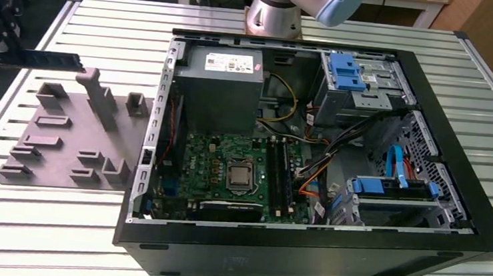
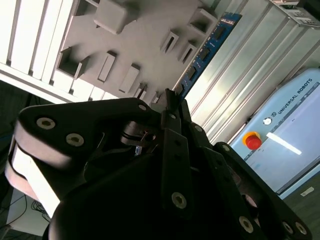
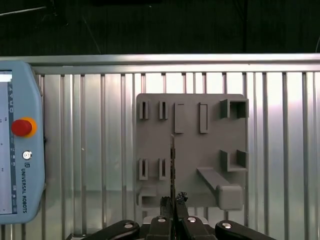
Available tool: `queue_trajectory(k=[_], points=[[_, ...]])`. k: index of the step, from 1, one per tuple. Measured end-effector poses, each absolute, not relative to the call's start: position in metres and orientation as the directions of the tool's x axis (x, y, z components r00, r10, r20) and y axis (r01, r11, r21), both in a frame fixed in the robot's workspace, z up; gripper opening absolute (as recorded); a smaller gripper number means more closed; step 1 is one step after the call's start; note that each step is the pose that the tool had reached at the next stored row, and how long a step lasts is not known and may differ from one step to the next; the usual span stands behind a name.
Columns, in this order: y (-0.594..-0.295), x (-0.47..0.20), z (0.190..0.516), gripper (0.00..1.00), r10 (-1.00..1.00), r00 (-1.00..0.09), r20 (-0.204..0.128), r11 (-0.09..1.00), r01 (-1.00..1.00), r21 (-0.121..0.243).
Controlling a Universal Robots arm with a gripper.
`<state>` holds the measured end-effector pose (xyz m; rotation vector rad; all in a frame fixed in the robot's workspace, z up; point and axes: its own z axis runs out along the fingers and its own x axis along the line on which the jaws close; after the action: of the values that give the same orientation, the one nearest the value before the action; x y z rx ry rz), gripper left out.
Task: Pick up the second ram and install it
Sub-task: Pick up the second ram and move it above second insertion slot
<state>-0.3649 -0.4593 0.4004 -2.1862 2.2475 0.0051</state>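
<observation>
While the slatted metal table (image 1: 105, 15) carries everything here, the largest thing on it is the open black computer case (image 1: 308, 257), lying on its side toward the exterior view's right. Inside the case, the green motherboard (image 1: 209, 155) faces up with its long black slots (image 1: 277, 174) beside the processor socket, and a gray power supply (image 1: 220, 82) sits beyond the board. The arm's base (image 1: 275, 13) stands on the table behind the case.

On the exterior view's left, just beside the case, lies the gray holder (image 1: 58, 142), a flat plate with raised blocks, pockets and one tall post. It also shows in both wrist views (image 3: 200, 150) (image 2: 135, 40). A pale blue teach pendant (image 3: 20, 150) with a red button rests on the slats near the holder.

The gripper (image 3: 172, 202) hangs above the holder. Its fingers (image 3: 165, 204) are drawn close together, pinching the middle of the second ram (image 3: 172, 160), which shows between them edge-on as a thin dark line. In the second wrist view the stick (image 2: 210, 47) juts straight out from the gripper (image 2: 172, 100), its chips visible along the blue board. In the exterior view the ram (image 1: 52, 59) is lifted clear of the holder, lying level in the air near the tall post, apart from the case and its slots
</observation>
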Motion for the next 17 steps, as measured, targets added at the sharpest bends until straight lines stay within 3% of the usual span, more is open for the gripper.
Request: queue_trajectory(k=[17], points=[[-0.459, -0.326, 0.4, 0.14, -1.0, -0.028, -0.007, 0.028, -1.0, -0.002]])
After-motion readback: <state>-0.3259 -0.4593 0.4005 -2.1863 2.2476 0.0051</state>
